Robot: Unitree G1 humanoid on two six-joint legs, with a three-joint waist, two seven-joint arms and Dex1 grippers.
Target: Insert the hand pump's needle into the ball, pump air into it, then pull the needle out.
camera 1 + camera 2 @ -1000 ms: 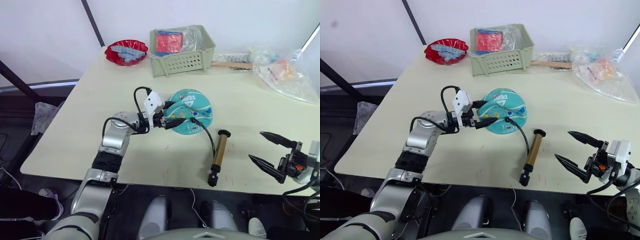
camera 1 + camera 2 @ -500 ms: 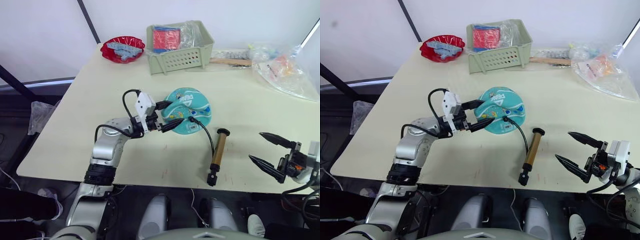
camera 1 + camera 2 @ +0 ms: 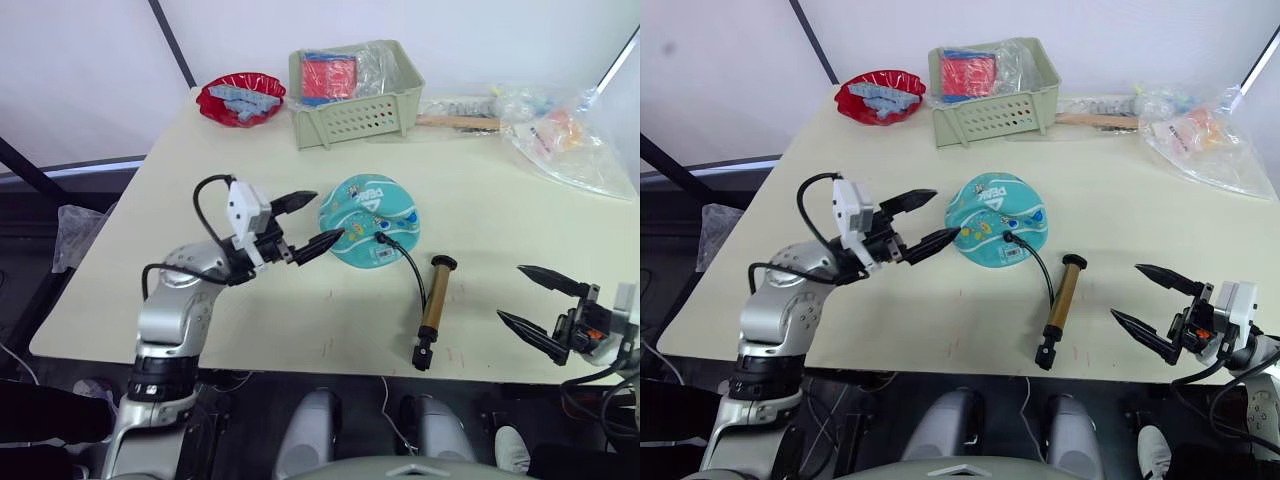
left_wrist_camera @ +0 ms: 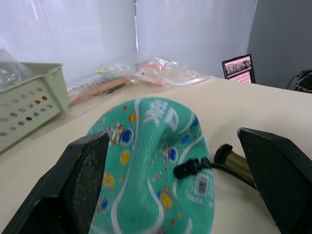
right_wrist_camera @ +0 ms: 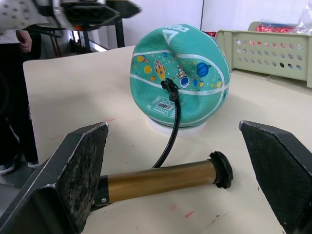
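Looks like a lab or test room to me: plain beige table [image 3: 500, 215] against blank white walls, props staged along its far edge. I see a green basket [image 3: 355, 95], a red bowl [image 3: 240, 100], plastic bags [image 3: 560, 135], and a laptop [image 4: 238, 68] beyond the left gripper [image 3: 305, 222].

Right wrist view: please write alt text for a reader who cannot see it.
A teal ball sits on a beige table with the pump's black hose plugged into its side. The gold hand pump lies in front, between the open right gripper fingers.
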